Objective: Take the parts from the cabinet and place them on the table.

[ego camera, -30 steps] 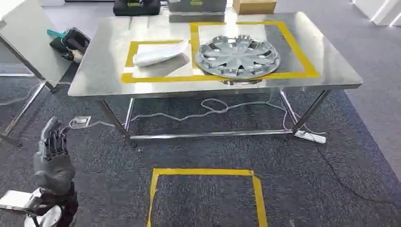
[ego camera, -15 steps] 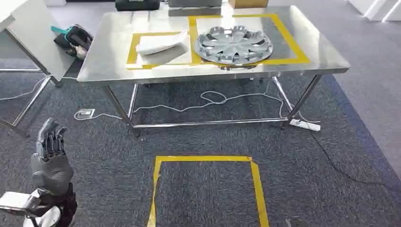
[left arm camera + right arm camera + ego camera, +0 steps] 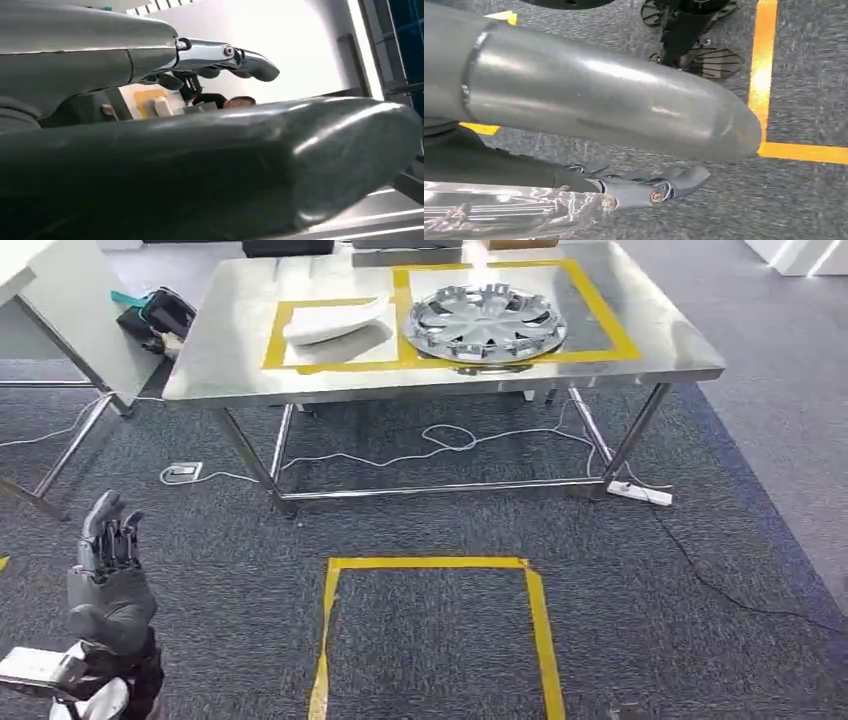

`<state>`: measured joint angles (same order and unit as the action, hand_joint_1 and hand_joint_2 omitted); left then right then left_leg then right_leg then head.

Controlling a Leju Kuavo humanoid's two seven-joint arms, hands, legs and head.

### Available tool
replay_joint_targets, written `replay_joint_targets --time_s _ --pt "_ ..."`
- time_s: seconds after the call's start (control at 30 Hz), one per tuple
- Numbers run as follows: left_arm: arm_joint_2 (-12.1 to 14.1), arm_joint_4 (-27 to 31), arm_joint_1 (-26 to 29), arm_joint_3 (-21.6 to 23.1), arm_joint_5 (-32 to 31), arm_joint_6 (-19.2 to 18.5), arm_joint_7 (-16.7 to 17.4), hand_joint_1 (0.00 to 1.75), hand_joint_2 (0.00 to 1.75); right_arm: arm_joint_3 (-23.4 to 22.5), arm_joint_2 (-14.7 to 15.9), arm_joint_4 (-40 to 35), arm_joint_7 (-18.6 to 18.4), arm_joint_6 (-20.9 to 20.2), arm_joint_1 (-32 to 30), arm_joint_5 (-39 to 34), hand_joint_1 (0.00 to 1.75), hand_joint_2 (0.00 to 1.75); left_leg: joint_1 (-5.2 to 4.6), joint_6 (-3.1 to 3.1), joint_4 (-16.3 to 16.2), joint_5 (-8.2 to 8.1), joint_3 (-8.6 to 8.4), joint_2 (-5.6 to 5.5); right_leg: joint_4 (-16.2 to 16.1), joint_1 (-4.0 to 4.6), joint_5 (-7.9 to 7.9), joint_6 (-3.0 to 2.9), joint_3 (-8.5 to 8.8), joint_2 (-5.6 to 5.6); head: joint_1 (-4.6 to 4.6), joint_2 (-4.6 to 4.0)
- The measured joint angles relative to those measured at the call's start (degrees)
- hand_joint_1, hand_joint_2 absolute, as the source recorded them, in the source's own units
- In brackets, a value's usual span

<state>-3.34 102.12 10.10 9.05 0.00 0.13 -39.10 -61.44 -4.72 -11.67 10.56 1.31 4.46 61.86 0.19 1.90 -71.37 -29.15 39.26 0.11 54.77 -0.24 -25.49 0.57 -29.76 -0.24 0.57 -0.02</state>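
On the steel tabletop ahead, two parts lie inside yellow tape outlines: a silver wheel cover sits flat in the larger outline, and a white curved part lies in the smaller outline just beside it, the two close but not touching. Dark bags sit past the tabletop's left end, next to a second, tilted-looking table. Under the tabletop a white cable loops over the grey carpet, and a white power strip lies by one leg. A yellow tape square marks the carpet nearer the robot. The left hand is raised low at the robot's left side, well apart from the tabletop, its fingers upright, slightly spread and holding nothing; the left wrist view shows those fingers stretched out with nothing between them and the thumb. The right hand hangs above the carpet near a yellow tape line, its fingers extended and loosely apart, nothing in its grasp.
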Motion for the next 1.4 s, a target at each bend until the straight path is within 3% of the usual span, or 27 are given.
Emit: replay_joint_targets --time_s 0.03,0.1,0.17,0.23,0.3,0.33,0.37,0.4,0.47,0.5,0.53,0.57,0.67,0.7,0.73,0.8,0.83,0.87,0.93,1.0,1.03,1.17,1.2,1.23,1.3,1.37,1.4 --pt "0.00 0.00 -0.13 0.00 0.00 0.00 0.00 0.00 0.00 0.00 -0.02 0.00 -0.19 0.22 0.21 0.02 0.00 0.00 0.01 -1.06 15.36 3.52 -10.38 -2.26 1.17 0.27 0.52 0.86 -1.79 1.01 0.04 0.00" --pt "0.00 0.00 -0.18 0.00 0.00 -0.09 0.00 0.00 0.00 0.00 -0.02 0.00 -0.24 0.28 0.42 0.00 0.00 0.00 0.12 -1.41 16.13 2.59 -10.08 -1.73 1.66 0.28 1.18 1.64 -2.60 1.72 0.02 0.00" --pt "0.02 0.00 -0.14 -0.07 0.00 -0.13 0.00 0.00 0.00 0.00 0.02 0.00 -0.26 0.28 0.18 -0.04 0.00 0.00 0.37 -2.15 16.22 2.94 -9.69 -1.16 1.78 0.27 1.38 2.23 -3.10 2.07 0.02 0.00" --pt "-0.11 -0.02 -0.22 -0.09 0.00 -0.15 0.00 0.00 0.00 0.00 0.00 0.02 -0.28 0.31 -0.07 -0.04 0.00 0.00 0.44 -2.89 16.27 3.24 -9.54 -0.55 5.89 0.12 -1.75 2.82 -5.23 1.10 0.57 0.00" --pt "-0.11 -0.02 -0.15 -0.09 0.00 -0.15 0.00 0.00 0.00 0.00 -0.04 0.02 -0.28 0.31 0.03 -0.04 0.00 0.00 0.24 -3.26 16.25 3.50 -9.02 0.30 15.99 -0.06 -6.45 3.25 -9.70 0.67 0.59 0.00" --pt "-0.11 -0.02 -0.11 -0.09 0.00 -0.15 0.00 0.00 0.00 0.00 -0.04 0.02 -0.28 0.31 -0.02 -0.07 0.00 0.00 0.16 -3.37 16.23 3.66 -8.80 0.70 19.62 -0.06 -7.65 3.37 -11.22 0.67 0.59 0.00" --pt "-0.11 -0.02 -0.04 -0.09 0.00 -0.15 0.00 0.00 0.00 0.00 -0.04 0.02 -0.31 0.28 -0.16 -0.07 0.00 0.00 0.12 -3.37 16.22 3.80 -8.68 1.00 20.63 -0.05 -7.57 3.38 -11.49 0.66 0.59 0.00" --pt "-0.11 -0.02 -0.02 -0.09 0.00 -0.15 0.00 0.00 0.00 -0.02 -0.04 0.02 -0.37 0.28 -0.34 -0.07 0.00 0.00 0.11 -3.33 16.20 3.91 -8.62 1.27 19.07 -0.05 -6.37 3.36 -10.33 0.64 0.59 0.00" --pt "-0.11 -0.02 -0.03 -0.09 0.00 -0.15 0.00 0.00 0.00 0.00 -0.04 0.02 -0.46 0.28 -0.46 -0.07 0.00 0.00 0.12 -3.13 16.18 4.02 -8.68 1.98 8.71 -0.06 -1.66 3.11 -4.24 -0.11 0.61 0.00" --pt "-0.13 -0.02 -0.04 -0.09 0.00 -0.15 0.00 0.00 0.00 0.00 -0.04 0.02 -0.46 0.26 -0.38 -0.07 0.00 0.00 0.01 -2.94 16.08 4.05 -8.77 2.25 3.78 -0.02 -0.20 3.03 -1.28 -1.72 0.59 0.00" --pt "-0.13 -0.02 -0.02 -0.11 0.00 -0.15 0.00 0.00 0.00 0.00 -0.09 0.02 -0.48 0.26 -0.12 -0.07 0.00 0.00 -0.53 -2.58 15.85 3.97 -8.61 2.44 1.65 0.42 -1.21 2.78 -0.59 -3.24 0.72 0.00" --pt "-0.11 -0.02 -0.04 -0.11 0.00 -0.15 0.00 0.00 0.00 0.00 -0.09 0.02 -0.48 0.26 0.00 -0.07 0.00 0.00 -0.62 -2.26 15.79 4.07 -8.49 2.76 1.77 0.25 -0.77 2.09 -0.42 -2.24 0.40 0.00" --pt "-0.13 -0.02 -0.05 -0.09 -0.02 -0.15 0.00 0.00 0.00 0.00 -0.09 0.02 -0.52 0.26 -0.31 -0.07 0.00 0.00 -0.45 -1.46 15.92 4.21 -8.49 3.89 1.87 0.42 -0.42 1.03 -1.51 -1.10 0.41 0.00" --pt "-0.13 -0.02 -0.07 -0.11 -0.02 -0.15 0.00 0.00 0.00 0.00 -0.15 0.02 -0.59 0.22 -0.34 -0.07 0.00 0.00 -0.25 -0.90 15.23 3.47 -8.25 2.87 1.71 0.09 -0.03 0.47 -1.13 -0.81 0.37 0.00" --pt "-0.13 -0.02 -0.07 -0.09 -0.02 -0.15 0.00 0.00 0.00 0.00 -0.17 0.02 -0.68 0.13 -0.28 -0.07 0.00 0.00 -0.25 -0.56 13.12 1.56 -7.23 1.54 1.72 -0.02 0.19 0.17 -1.36 -0.38 0.13 0.00" --pt "-0.11 -0.02 0.07 -0.11 -0.02 -0.15 0.00 0.00 0.00 0.00 -0.17 0.02 -0.79 0.09 -0.19 -0.07 0.00 0.00 -0.14 -0.32 3.69 -3.56 -3.00 0.55 1.75 -0.03 0.56 -0.22 -1.98 0.40 0.09 0.00" --pt "-0.13 -0.02 0.17 -0.09 -0.02 -0.15 0.00 0.00 0.00 -0.02 -0.17 0.02 -0.83 0.09 -0.24 -0.09 0.00 0.00 -0.14 -0.29 -0.88 -5.14 -0.85 0.49 1.76 -0.01 0.70 -0.21 -2.22 0.94 0.09 0.00" --pt "-0.13 -0.02 0.27 -0.09 -0.02 -0.15 0.00 0.00 0.00 -0.02 -0.17 0.02 -0.94 0.09 -0.31 -0.09 0.00 0.00 -0.14 -0.31 -2.89 -5.32 0.16 0.48 1.77 0.00 0.81 -0.18 -2.36 1.50 0.11 0.00" --pt "-0.13 -0.02 0.29 -0.11 -0.02 -0.15 0.00 0.00 0.00 -0.02 -0.26 0.02 -0.94 0.02 -0.50 -0.09 0.00 0.00 -0.14 -0.59 0.88 -1.91 -1.76 0.42 1.78 -0.01 0.94 0.02 -2.36 2.58 0.11 0.00" --pt "-0.13 -0.02 0.30 -0.11 -0.02 -0.30 0.00 0.00 0.00 -0.02 -0.48 0.02 -0.94 0.00 -0.48 -0.13 0.00 0.00 -0.11 -1.01 10.84 3.10 -6.67 -0.86 1.80 -0.09 1.11 0.31 -2.31 3.73 0.07 0.00" --pt "-0.13 -0.02 0.30 -0.11 -0.02 -0.33 0.00 0.00 0.00 -0.02 -0.52 0.02 -0.96 0.00 -0.42 -0.15 0.00 0.00 0.00 -1.19 14.41 3.79 -8.34 -3.17 1.95 0.10 1.14 0.66 -2.51 4.16 0.07 0.00" --pt "-0.39 -0.04 0.57 -0.09 -0.24 -0.65 0.00 0.00 0.00 -0.13 -0.55 0.02 -1.44 -0.02 -0.88 -0.26 0.00 0.00 -0.17 -2.23 15.26 3.57 -8.22 -2.38 2.00 -0.12 1.65 2.03 -3.60 5.58 0.09 0.00" --pt "-0.61 -0.04 0.57 -0.04 -0.28 -0.74 0.00 0.00 0.00 -0.24 -0.52 0.02 -1.55 -0.02 -1.01 -0.33 0.00 0.00 0.27 -2.71 15.61 3.88 -8.27 -1.57 2.35 -0.12 1.36 2.24 -4.14 5.31 0.02 0.00" --pt "-0.77 -0.04 0.65 -0.04 -0.39 -0.81 0.00 0.00 0.00 -0.28 -0.55 0.02 -1.57 0.00 -1.04 -0.35 0.00 0.00 0.28 -3.07 15.61 3.89 -8.23 -1.25 4.38 0.06 -0.23 2.54 -4.95 3.18 0.40 0.00" --pt "-1.01 -0.04 1.04 -0.02 -0.68 -0.96 0.00 0.00 0.00 -0.28 -0.66 0.02 -1.64 -0.02 -0.74 -0.35 0.00 0.00 0.14 -3.37 15.60 3.89 -8.07 -0.10 13.30 -0.15 -5.00 3.09 -9.09 0.97 0.63 0.00" --pt "-1.07 -0.04 1.15 -0.02 -0.68 -0.98 0.00 0.00 0.00 -0.28 -0.66 0.02 -1.64 -0.02 -0.73 -0.37 0.00 0.00 0.08 -3.39 15.58 3.88 -7.97 0.99 20.62 -0.19 -7.57 3.41 -12.24 0.62 0.66 0.00" --pt "-1.11 -0.04 1.18 -0.02 -0.68 -1.01 0.00 0.00 0.00 -0.31 -0.63 0.02 -1.70 -0.02 -0.84 -0.39 0.00 0.00 0.08 -3.39 15.57 3.88 -8.01 1.47 20.45 -0.21 -6.90 3.48 -11.96 0.62 0.66 0.00"
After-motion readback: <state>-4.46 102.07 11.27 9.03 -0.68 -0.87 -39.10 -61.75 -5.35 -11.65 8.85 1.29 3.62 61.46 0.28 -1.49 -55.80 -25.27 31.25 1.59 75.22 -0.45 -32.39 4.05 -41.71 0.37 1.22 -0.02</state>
